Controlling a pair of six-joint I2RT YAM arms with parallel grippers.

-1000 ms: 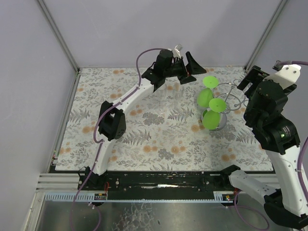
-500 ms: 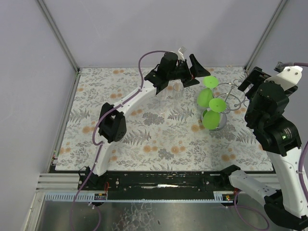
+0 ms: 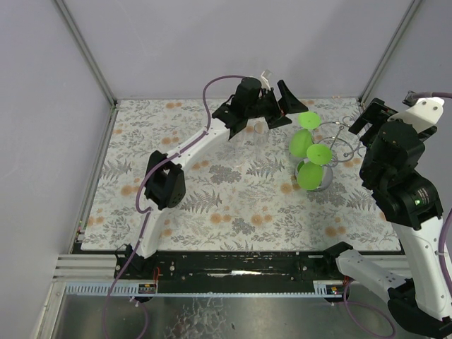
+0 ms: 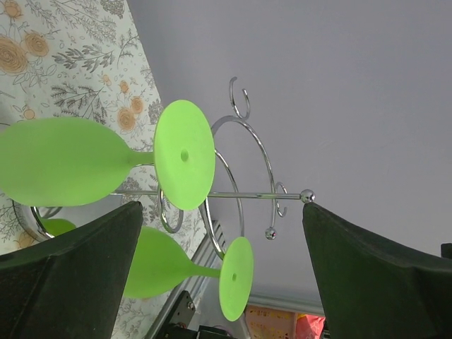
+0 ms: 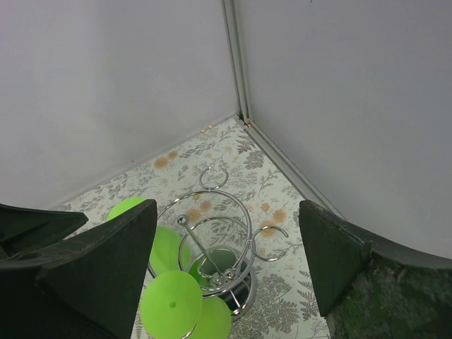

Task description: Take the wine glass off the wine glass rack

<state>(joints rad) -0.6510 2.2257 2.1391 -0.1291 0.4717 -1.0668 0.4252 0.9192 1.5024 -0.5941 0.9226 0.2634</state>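
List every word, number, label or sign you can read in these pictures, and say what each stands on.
No text is readable.
Small stickers on the front rail: too small to read.
Orange patch at the bottom of the left wrist view: blurred.
Green wine glasses and wine glass rack: no markings visible.

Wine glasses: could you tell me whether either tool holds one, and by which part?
Nothing is held: left tool and right tool are open; both wine glasses hang on the rack.

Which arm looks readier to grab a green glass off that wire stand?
Left, probably: the left gripper is open, facing the nearer wine glass on the wine glass rack; the right gripper hovers above.
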